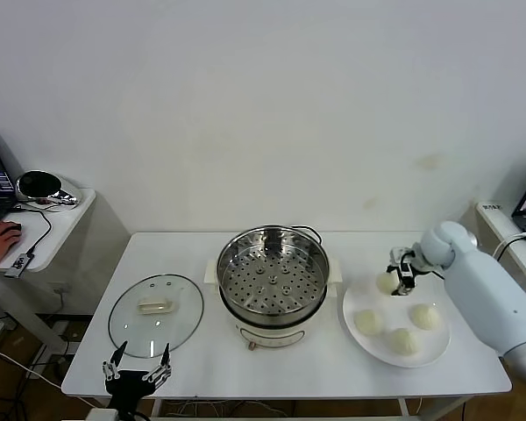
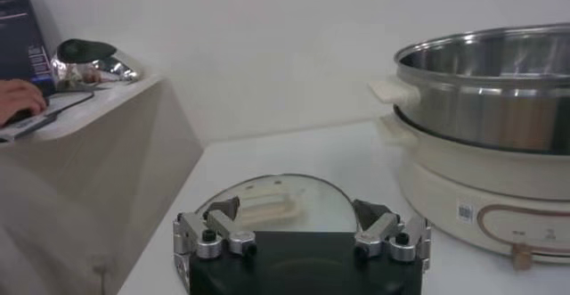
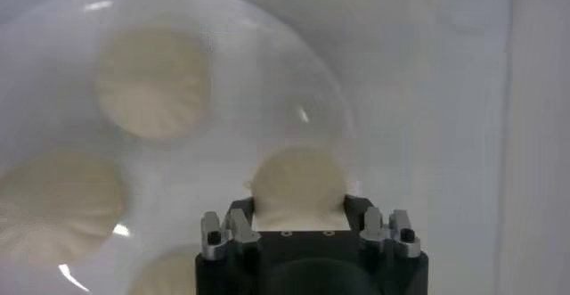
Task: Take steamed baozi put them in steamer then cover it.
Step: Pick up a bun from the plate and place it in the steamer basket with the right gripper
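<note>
My right gripper [image 1: 396, 277] is shut on one cream-white baozi [image 1: 385, 283] at the far left edge of the white plate [image 1: 438, 344], apparently just above it. In the right wrist view that baozi [image 3: 298, 181] sits between the jaws of the gripper [image 3: 298, 204]. Three more baozi lie on the plate [image 3: 240, 101]: one at the left [image 1: 366, 321], one at the front [image 1: 403, 340], one at the right [image 1: 424, 316]. The steel steamer [image 1: 226, 263] stands open mid-table with its perforated tray bare. My left gripper [image 1: 138, 370] is open and empty at the table's front left.
A glass lid [image 1: 155, 314] lies flat left of the steamer, just beyond the left gripper [image 2: 298, 227]; it also shows in the left wrist view [image 2: 267, 200], as does the steamer's wall [image 2: 490, 110]. A side table [image 1: 57, 219] with a person's hand stands far left.
</note>
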Controlling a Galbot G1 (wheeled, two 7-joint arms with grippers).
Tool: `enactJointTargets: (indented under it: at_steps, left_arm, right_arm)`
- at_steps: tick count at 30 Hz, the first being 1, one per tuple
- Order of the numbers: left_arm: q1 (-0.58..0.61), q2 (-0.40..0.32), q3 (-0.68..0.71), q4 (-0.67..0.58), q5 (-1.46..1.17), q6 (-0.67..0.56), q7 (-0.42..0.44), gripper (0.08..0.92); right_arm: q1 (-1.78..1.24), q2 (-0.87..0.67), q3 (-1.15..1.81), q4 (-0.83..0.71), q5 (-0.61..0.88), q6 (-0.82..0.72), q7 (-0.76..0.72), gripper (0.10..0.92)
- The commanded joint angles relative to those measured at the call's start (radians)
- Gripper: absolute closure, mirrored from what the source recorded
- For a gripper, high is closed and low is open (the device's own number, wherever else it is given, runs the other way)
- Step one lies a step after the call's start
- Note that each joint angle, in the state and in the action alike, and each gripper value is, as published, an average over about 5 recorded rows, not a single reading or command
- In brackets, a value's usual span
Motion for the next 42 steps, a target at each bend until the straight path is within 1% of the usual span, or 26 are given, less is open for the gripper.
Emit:
enactJointTargets:
  at_steps: [1, 5, 10, 12, 14, 16, 18, 22, 29, 33, 39, 42]
  left_arm:
    - [0.001, 0.000, 0.003, -0.005, 0.002, 0.000, 0.000, 0.177]
    - [-0.002, 0.003, 0.004, -0.013, 0.002, -0.001, -0.005, 0.177]
    - [-0.010, 0.006, -0.005, -0.030, -0.005, -0.001, -0.007, 0.177]
    - [-0.012, 0.005, -0.014, -0.039, -0.013, 0.000, -0.008, 0.177]
    - [-0.009, 0.005, -0.022, -0.048, -0.020, 0.001, -0.008, 0.177]
    - [-0.003, 0.006, -0.027, -0.058, -0.023, 0.002, -0.008, 0.177]
    - [0.004, 0.003, -0.029, -0.066, -0.022, 0.002, -0.008, 0.177]
    - [0.013, -0.008, -0.026, -0.076, -0.019, 0.002, -0.009, 0.177]
    - [0.006, -0.026, -0.015, -0.064, -0.004, 0.001, -0.009, 0.177]
    - [0.008, -0.030, -0.015, -0.063, -0.003, 0.001, -0.009, 0.177]
    - [0.011, -0.034, -0.016, -0.065, 0.004, 0.001, -0.006, 0.177]
    - [0.016, -0.034, -0.017, -0.063, 0.004, 0.002, -0.007, 0.177]
  right_arm:
    - [0.157, -0.055, -0.123, 0.104, 0.165, -0.025, -0.027, 0.397]
    - [0.371, -0.007, -0.268, 0.076, 0.281, -0.045, -0.050, 0.397]
    - [0.522, 0.136, -0.381, -0.048, 0.373, -0.022, -0.081, 0.397]
    - [0.545, 0.211, -0.406, -0.128, 0.434, 0.067, -0.105, 0.397]
    - [0.561, 0.289, -0.431, -0.219, 0.483, 0.212, -0.126, 0.397]
    - [0.569, 0.343, -0.452, -0.279, 0.485, 0.352, -0.134, 0.397]
    - [0.571, 0.377, -0.469, -0.301, 0.459, 0.449, -0.128, 0.397]
    - [0.564, 0.404, -0.509, -0.286, 0.392, 0.618, -0.092, 0.397]
    - [0.529, 0.429, -0.545, -0.252, 0.232, 0.851, -0.008, 0.397]
    - [0.512, 0.439, -0.561, -0.233, 0.164, 0.915, 0.015, 0.397]
    - [0.477, 0.459, -0.573, -0.198, 0.000, 0.924, 0.030, 0.397]
    - [0.447, 0.469, -0.557, -0.209, -0.045, 0.924, 0.036, 0.397]
